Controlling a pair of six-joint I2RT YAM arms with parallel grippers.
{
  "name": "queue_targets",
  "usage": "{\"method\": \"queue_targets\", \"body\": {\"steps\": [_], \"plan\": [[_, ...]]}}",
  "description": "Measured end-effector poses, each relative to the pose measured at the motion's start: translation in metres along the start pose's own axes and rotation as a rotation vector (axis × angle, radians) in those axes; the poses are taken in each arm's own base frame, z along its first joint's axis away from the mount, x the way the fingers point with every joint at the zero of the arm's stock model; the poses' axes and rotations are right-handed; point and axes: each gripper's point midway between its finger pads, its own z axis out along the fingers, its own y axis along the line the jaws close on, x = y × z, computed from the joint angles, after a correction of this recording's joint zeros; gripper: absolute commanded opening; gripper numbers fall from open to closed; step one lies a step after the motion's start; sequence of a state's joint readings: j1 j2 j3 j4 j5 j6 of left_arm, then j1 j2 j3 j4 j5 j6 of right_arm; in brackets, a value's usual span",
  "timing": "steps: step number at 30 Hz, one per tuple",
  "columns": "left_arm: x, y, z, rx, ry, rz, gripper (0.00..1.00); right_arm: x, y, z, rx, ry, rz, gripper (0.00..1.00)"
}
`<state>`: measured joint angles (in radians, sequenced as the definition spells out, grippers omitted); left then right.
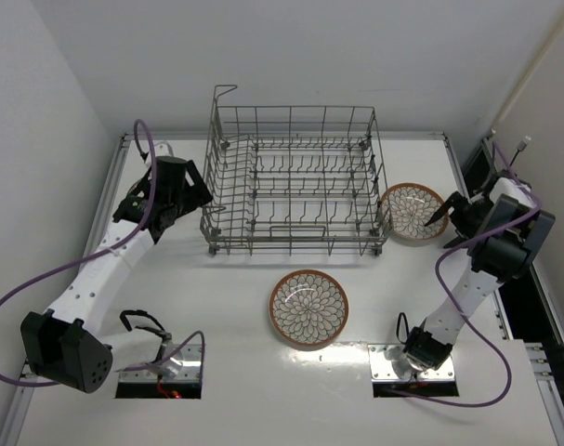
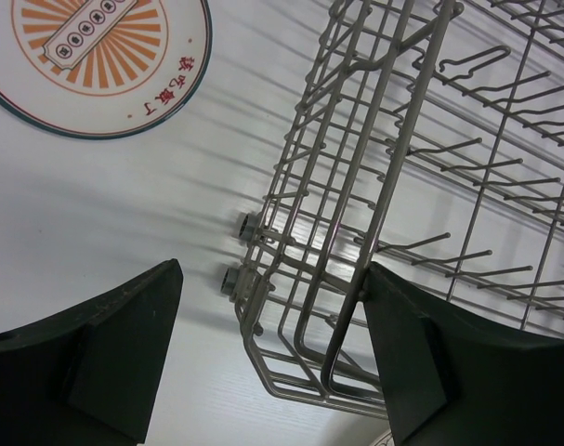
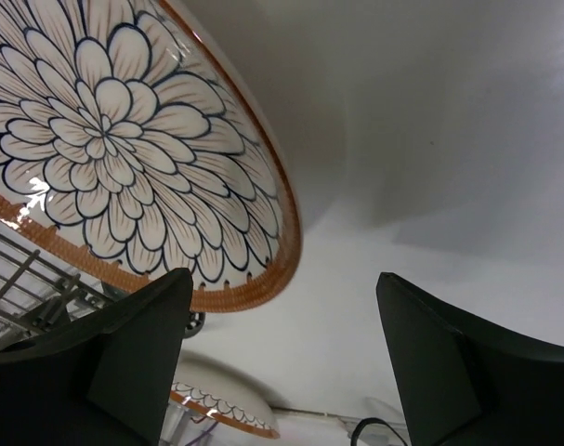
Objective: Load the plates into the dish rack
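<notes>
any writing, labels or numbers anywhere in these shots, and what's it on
Round sunburst emblem on a white plate, left wrist view: a few characters, seemingly Chinese, along its lower rim and inside the central ticket shape. They are turned and too small to read with confidence.
Near plate and far plate: flower pattern only, no text.
Dish rack: bare wire, no label or number visible.

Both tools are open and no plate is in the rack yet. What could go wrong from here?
1. The right tool is open at the plate lying close against the dish rack at its right near corner. Lifting it could knock the rim against the wire.
2. The left tool hovers open by the dish rack's left wall. A nudge may shift it.
</notes>
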<state>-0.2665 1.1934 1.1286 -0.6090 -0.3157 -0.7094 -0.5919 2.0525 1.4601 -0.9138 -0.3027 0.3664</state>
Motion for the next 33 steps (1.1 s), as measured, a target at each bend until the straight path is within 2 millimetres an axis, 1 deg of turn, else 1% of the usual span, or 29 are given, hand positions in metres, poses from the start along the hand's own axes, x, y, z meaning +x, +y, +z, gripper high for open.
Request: {"method": "queue_targets", "body": {"steps": [1,4,5,7,8,10,11,14,15,16,17,20,24,26,29,31,33], "plan": [[0.0,0.0,0.0,-0.001,-0.004,0.004,0.76,0.0,0.002,0.003,-0.009,0.004,-0.001,0.75],[-0.002,0.0,-0.002,-0.002,-0.014,0.016,0.76,-0.001,0.008,0.013,-0.036,0.016,-0.004,0.69],[-0.003,0.0,-0.003,-0.001,-0.018,0.018,0.76,-0.001,0.011,0.015,-0.05,0.017,-0.002,0.63],[-0.004,0.0,-0.004,0.001,-0.023,0.019,0.76,-0.001,0.012,0.022,-0.063,0.032,0.007,0.56],[-0.005,0.0,-0.005,0.001,-0.027,0.019,0.76,-0.001,0.012,0.026,-0.069,0.041,0.011,0.48],[-0.006,0.001,-0.005,-0.001,-0.031,0.021,0.76,-0.001,0.011,0.034,-0.076,0.056,0.021,0.39],[-0.006,0.001,-0.005,-0.003,-0.033,0.022,0.76,0.0,0.012,0.037,-0.084,0.064,0.029,0.32],[-0.007,0.002,-0.005,-0.008,-0.037,0.027,0.77,-0.002,0.013,0.039,-0.093,0.06,0.037,0.21],[-0.007,0.002,-0.005,-0.009,-0.037,0.028,0.77,-0.003,0.015,0.039,-0.103,0.06,0.045,0.13],[-0.007,0.002,-0.005,-0.01,-0.039,0.03,0.77,-0.004,0.017,0.038,-0.121,0.059,0.048,0.1],[-0.007,0.002,-0.005,-0.01,-0.039,0.031,0.77,-0.004,0.02,0.037,-0.145,0.06,0.053,0.01],[-0.007,0.003,-0.005,-0.014,-0.041,0.036,0.77,-0.005,0.032,0.031,-0.215,0.06,0.047,0.0],[-0.008,0.004,-0.006,-0.016,-0.045,0.041,0.77,-0.006,0.035,0.026,-0.212,0.043,0.034,0.0],[-0.008,0.004,-0.006,-0.015,-0.044,0.041,0.77,-0.008,0.036,0.018,-0.19,0.017,0.025,0.0],[-0.008,0.004,-0.006,-0.015,-0.044,0.041,0.77,-0.014,0.037,-0.006,-0.12,-0.05,0.006,0.0],[-0.008,0.004,-0.006,-0.015,-0.044,0.041,0.77,-0.025,0.035,-0.029,-0.051,-0.122,0.001,0.0],[-0.008,0.004,-0.006,-0.015,-0.044,0.04,0.77,-0.04,0.03,-0.058,0.03,-0.21,0.0,0.0]]}}
